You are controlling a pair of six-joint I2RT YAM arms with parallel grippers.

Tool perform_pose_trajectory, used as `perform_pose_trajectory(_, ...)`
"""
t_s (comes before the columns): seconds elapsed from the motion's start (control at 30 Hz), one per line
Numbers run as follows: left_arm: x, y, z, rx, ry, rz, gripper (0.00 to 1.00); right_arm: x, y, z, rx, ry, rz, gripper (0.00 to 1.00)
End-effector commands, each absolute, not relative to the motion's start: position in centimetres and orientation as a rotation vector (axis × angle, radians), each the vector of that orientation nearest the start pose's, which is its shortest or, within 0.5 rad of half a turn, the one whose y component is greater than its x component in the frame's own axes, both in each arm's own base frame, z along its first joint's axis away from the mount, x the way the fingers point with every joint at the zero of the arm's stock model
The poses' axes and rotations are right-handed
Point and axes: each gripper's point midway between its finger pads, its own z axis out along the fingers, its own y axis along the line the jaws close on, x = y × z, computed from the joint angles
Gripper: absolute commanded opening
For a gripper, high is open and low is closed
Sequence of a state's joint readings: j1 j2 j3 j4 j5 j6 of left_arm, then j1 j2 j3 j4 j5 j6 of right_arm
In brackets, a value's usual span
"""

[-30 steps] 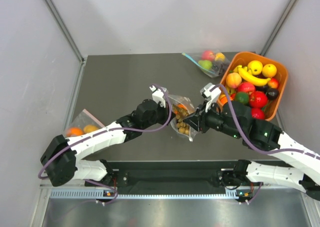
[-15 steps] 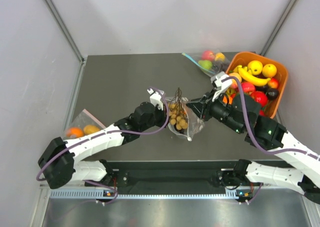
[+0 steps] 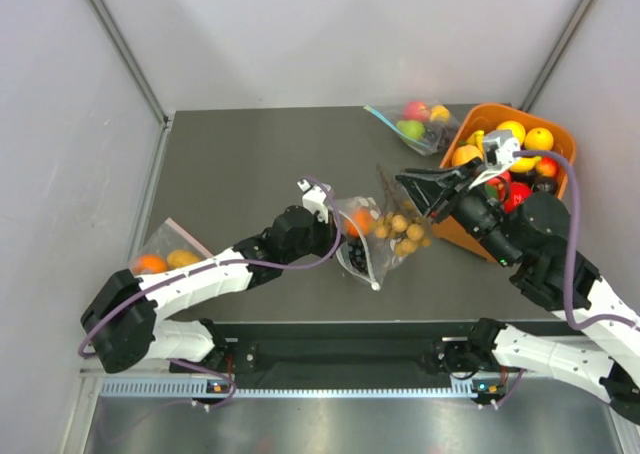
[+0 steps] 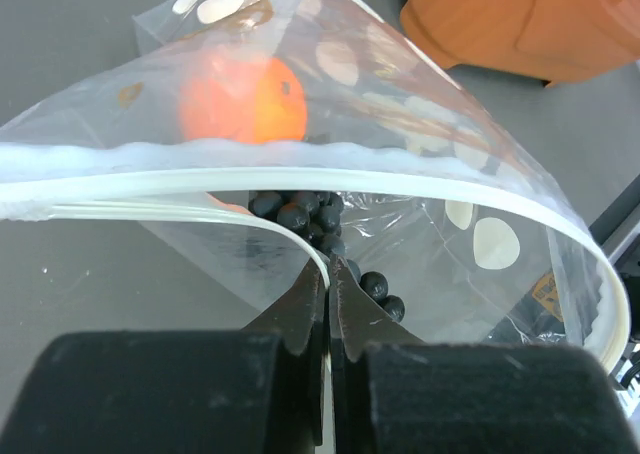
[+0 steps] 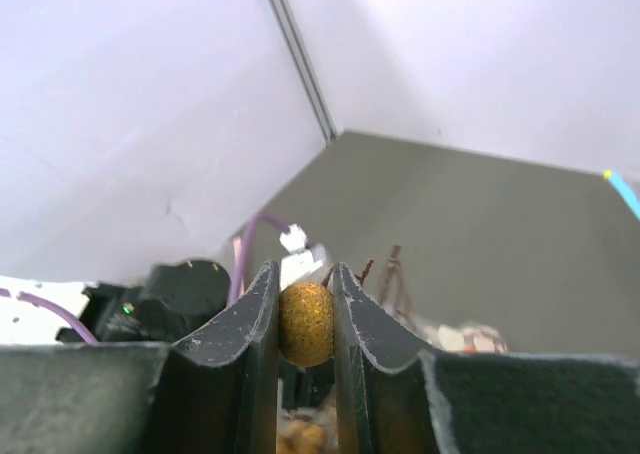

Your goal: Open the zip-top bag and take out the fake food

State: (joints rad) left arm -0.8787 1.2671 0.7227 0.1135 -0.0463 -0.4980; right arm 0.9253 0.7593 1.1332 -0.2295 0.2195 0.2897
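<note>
The left gripper (image 4: 327,274) is pinching the dotted bag's (image 3: 360,259) rim tightly while the right gripper (image 5: 304,279) is holding the tan berry bunch (image 3: 403,232) at the bag's right side.

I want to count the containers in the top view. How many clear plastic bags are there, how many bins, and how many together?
Clear plastic bags: 3 (dotted bag in the middle, bag with orange fruit at the left edge, bag with red and green fruit at the far side)
Orange bin: 1
Total: 4
</note>
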Motion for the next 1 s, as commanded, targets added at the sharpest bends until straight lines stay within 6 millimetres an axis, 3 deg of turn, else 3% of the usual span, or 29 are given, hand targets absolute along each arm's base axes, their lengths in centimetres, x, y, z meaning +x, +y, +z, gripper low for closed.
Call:
perform_pose_trajectory(0.0, 25.1, -31.9, 16.8, 0.353, 2.001, -0.85, 0.0, 19.3, 20.2, 47.2, -0.213, 1.337, 0.875, 0.06)
perform_pose_trajectory(0.23, 25.0, -31.9, 16.9, 0.364, 2.003, -0.85, 0.0, 20.9, 18.1, 47.2, -0.174, 1.342, 0.744, 0.06)
perform_pose_trajectory(0.57, 24.8, -31.6, 17.4, 0.369, 1.999, -0.846, 0.0, 25.3, 12.6, 46.3, -0.095, 1.394, 0.446, 0.06)
perform_pose_trajectory(0.77, 24.7, -31.0, 17.4, 0.368, 2.002, -0.822, 0.0, 28.0, 9.6, 44.4, -0.049, 1.446, 0.35, 0.06)
perform_pose_trajectory(0.8, 24.7, -30.9, 17.4, 0.369, 2.002, -0.817, 0.0, 28.6, 8.2, 44.1, -0.013, 1.453, 0.313, 0.06)
perform_pose_trajectory(0.83, 24.7, -30.9, 17.4, 0.372, 2.001, -0.815, 0.0, 29.5, 7.0, 43.1, 0.009, 1.476, 0.291, 0.06)
perform_pose_trajectory(0.87, 24.7, -30.9, 17.4, 0.372, 2.002, -0.814, 0.0, 29.6, 7.6, 42.7, -0.011, 1.49, 0.315, 0.06)
perform_pose_trajectory(0.9, 24.7, -30.9, 17.4, 0.374, 2.002, -0.813, 0.0, 30.4, 6.0, 42.1, 0.025, 1.502, 0.28, 0.06)
perform_pose_trajectory(0.97, 24.8, -30.8, 17.3, 0.375, 2.006, -0.809, 0.0, 31.6, 5.5, 40.4, 0.023, 1.541, 0.297, 0.05)
